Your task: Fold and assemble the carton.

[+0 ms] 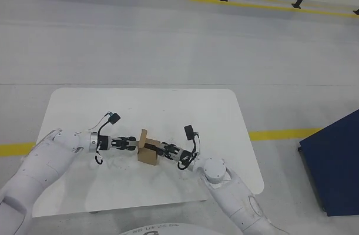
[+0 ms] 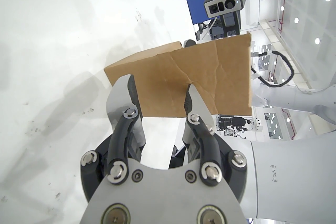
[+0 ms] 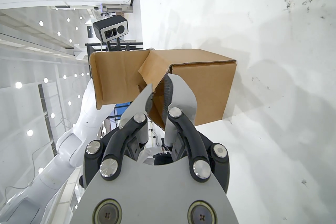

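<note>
The carton (image 1: 147, 154) sits on the white table (image 1: 185, 111), lower centre in the top view, with the right gripper (image 3: 159, 89) pinching one flap and the left gripper (image 2: 160, 92) half open at its opposite side.

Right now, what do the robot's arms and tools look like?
The left arm and right arm have smooth white shells, each with a black wrist camera and a looped black cable. The left tool and right tool have silver fingers with ribbed black pads, black links with silver screws, and a grey base plate.
</note>
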